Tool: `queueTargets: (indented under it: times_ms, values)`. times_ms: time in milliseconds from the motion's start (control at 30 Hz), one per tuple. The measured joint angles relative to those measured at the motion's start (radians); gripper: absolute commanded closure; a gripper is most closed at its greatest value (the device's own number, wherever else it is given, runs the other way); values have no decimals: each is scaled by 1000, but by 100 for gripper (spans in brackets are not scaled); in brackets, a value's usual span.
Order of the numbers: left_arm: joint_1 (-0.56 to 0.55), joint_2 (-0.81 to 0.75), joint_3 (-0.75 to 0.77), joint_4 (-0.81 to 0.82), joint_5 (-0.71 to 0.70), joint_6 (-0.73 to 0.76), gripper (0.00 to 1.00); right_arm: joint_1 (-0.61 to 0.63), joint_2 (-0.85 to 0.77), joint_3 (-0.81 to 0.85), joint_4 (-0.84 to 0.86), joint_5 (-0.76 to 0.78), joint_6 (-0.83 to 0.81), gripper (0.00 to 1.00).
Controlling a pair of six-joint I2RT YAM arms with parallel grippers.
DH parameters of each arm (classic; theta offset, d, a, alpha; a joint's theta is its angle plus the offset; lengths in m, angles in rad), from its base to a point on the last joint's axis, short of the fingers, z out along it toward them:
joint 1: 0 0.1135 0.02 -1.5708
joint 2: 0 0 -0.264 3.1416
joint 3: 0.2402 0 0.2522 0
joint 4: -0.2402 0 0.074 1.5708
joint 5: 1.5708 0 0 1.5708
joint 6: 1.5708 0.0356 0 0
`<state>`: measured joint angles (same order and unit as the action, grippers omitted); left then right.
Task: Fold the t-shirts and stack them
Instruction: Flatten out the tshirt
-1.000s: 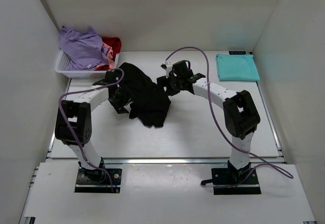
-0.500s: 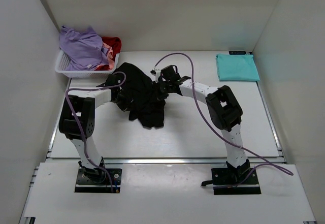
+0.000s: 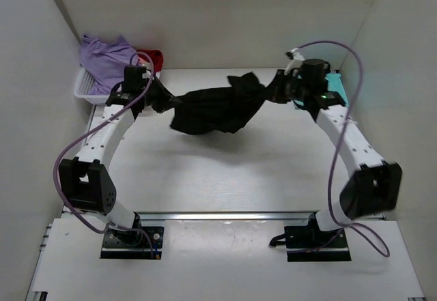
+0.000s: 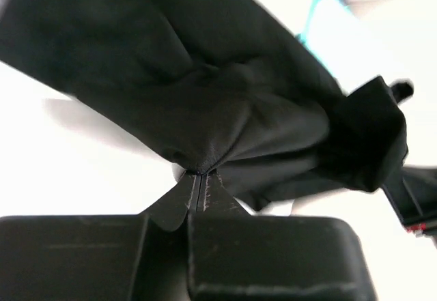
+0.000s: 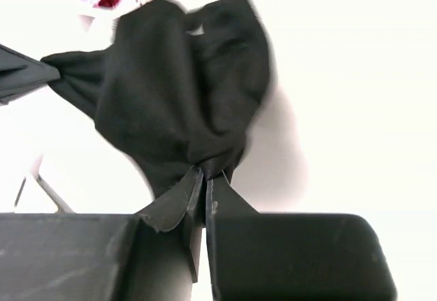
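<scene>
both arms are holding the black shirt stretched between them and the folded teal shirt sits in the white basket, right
Wrong about the teal shirt: it lies on the table at back right, not in the white basket. The top external view shows it.

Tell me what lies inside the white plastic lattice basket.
A crumpled lavender-purple cloth shirt fills the white lattice basket, with red cloth beside it. Whatever lies beneath them is covered.
</scene>
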<state>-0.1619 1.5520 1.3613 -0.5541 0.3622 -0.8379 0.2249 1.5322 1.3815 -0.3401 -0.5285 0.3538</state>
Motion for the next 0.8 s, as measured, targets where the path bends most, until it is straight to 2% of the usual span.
queueTargets:
  times_ms: [133, 233, 267, 333, 467, 500, 533, 700, 800]
  values:
    - [20, -61, 7, -8, 7, -16, 100, -51, -253, -186, -18, 10, 10, 100]
    - [37, -123, -58, -32, -3, -8, 100, -55, -390, -365, -77, -11, 19, 100]
    - [44, -146, -93, -49, -14, -3, 100, -62, -416, -415, -95, -16, 22, 96]
    - [51, -195, -177, -76, -39, 13, 100, -77, -466, -526, -150, -16, 35, 79]
    - [67, -245, -353, -127, -74, 37, 100, -83, -563, -678, -271, -11, 42, 58]
    - [74, -247, -394, -138, -79, 43, 95, -84, -589, -695, -299, -11, 42, 52]
    - [84, -247, -426, -149, -88, 51, 85, -89, -609, -703, -319, -11, 39, 47]
    - [135, -231, -459, -163, -112, 85, 100, -137, -618, -707, -314, -29, 25, 43]
    - [133, -194, -431, -145, -109, 98, 100, -90, -555, -705, -278, -21, -5, 40]
